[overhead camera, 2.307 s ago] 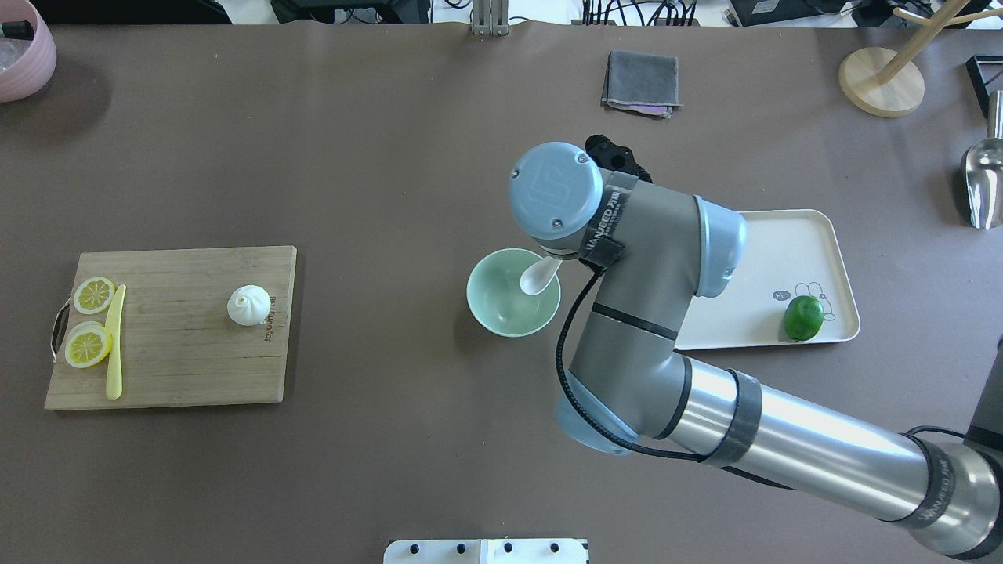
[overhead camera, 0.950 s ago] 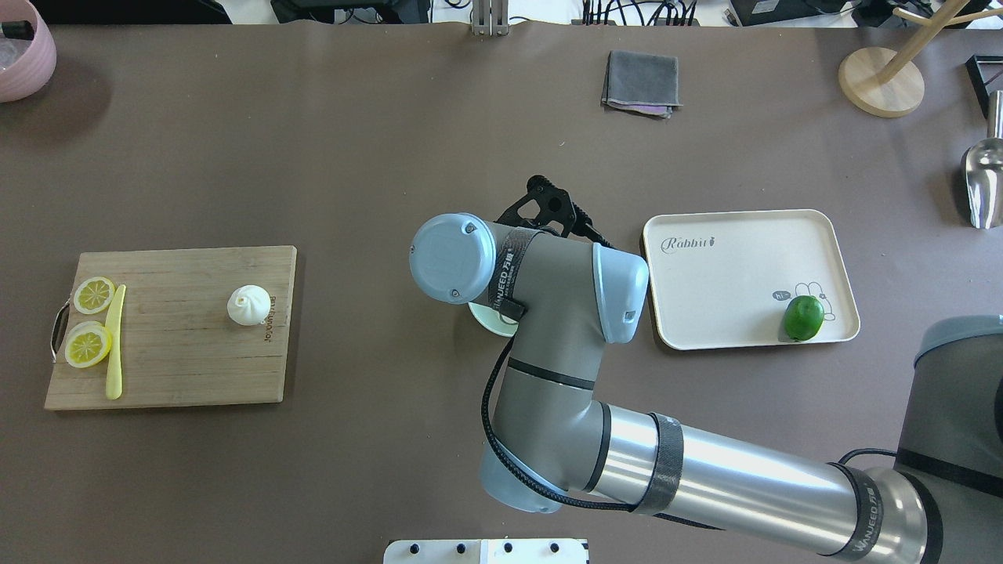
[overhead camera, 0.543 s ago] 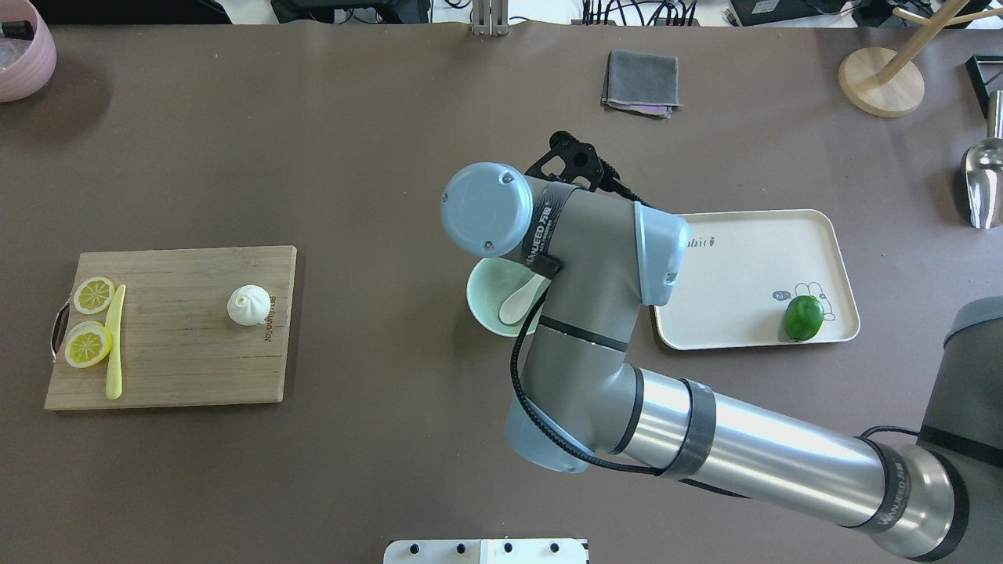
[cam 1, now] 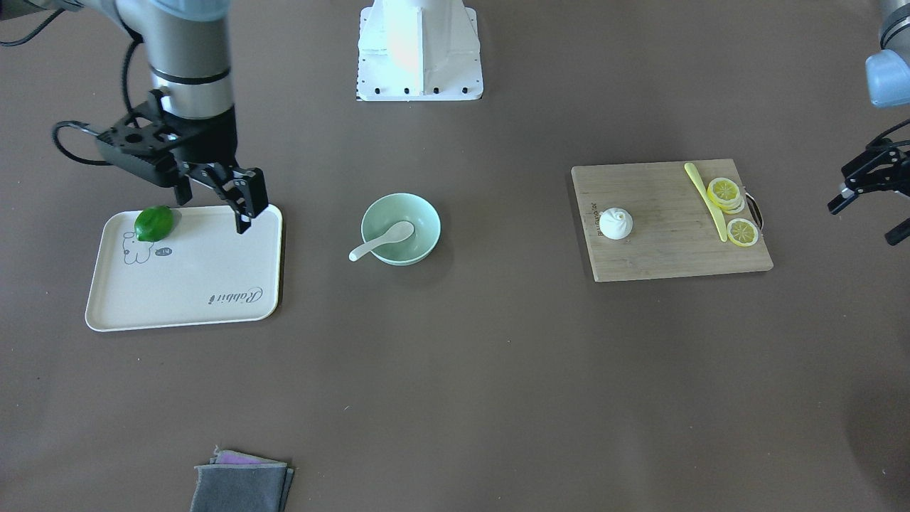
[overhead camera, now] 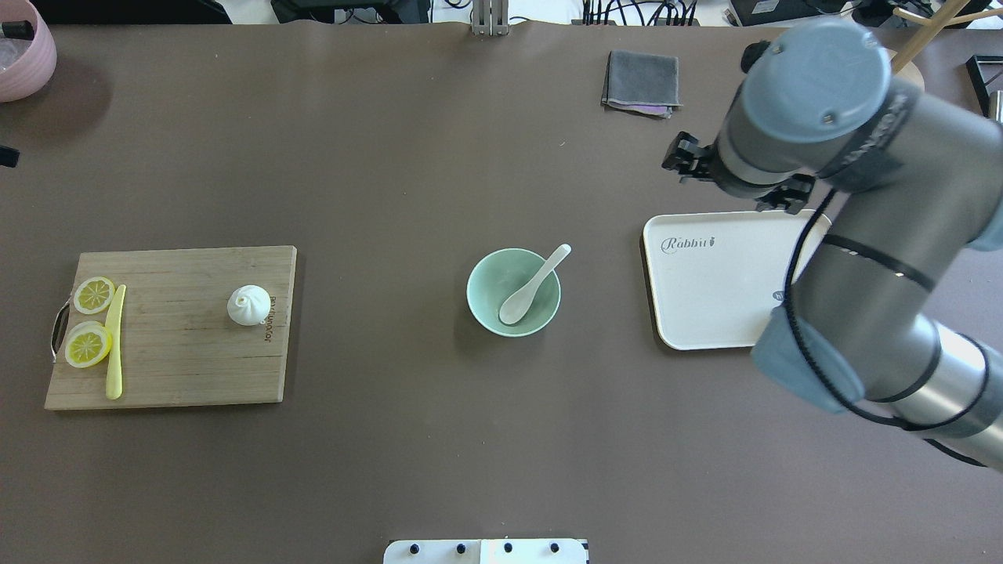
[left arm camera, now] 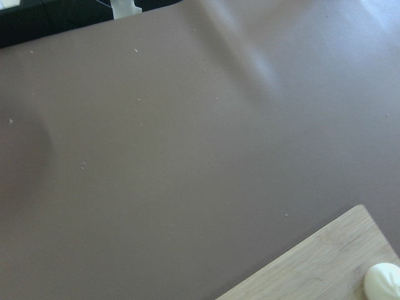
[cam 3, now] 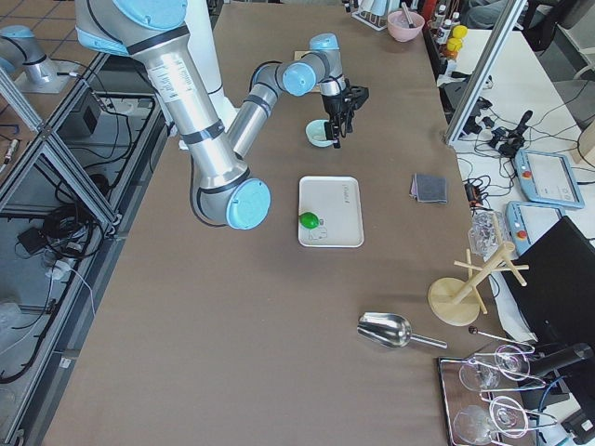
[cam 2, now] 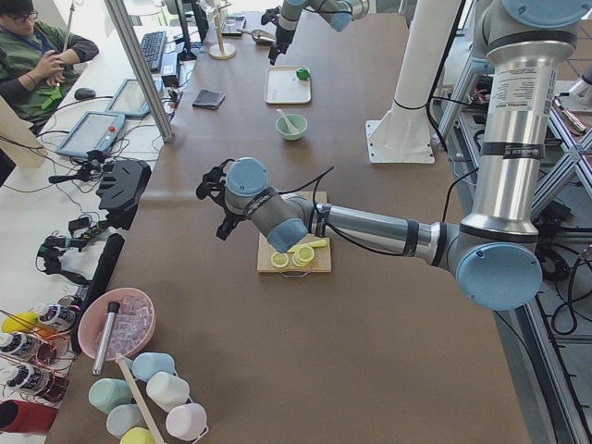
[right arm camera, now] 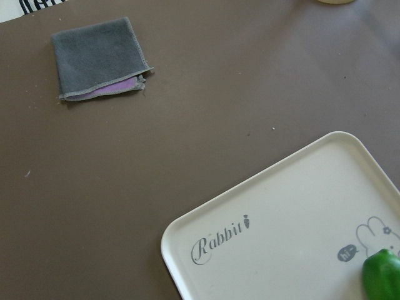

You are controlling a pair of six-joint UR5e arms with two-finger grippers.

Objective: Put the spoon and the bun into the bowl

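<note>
Here spoon point(overhead camera: 537, 283) slants across bowl point(overhead camera: 472, 296), handle seemingly overhanging toward tray point(overhead camera: 705, 301).

Light: bright, even, diffuse.
Shadows: soft, faint under the bowl point(cam 1: 421, 219).
Glare: pale streak on the counter point(left arm camera: 262, 69), upper right.
Focus: mostly sharp.

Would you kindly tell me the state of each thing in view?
bowl: upright, holds spoon
spoon: scoop in bowl, handle over rim
bun: on board, not in bowl
right end effector: open, empty
left end effector: open, empty
cloth: folded
</note>
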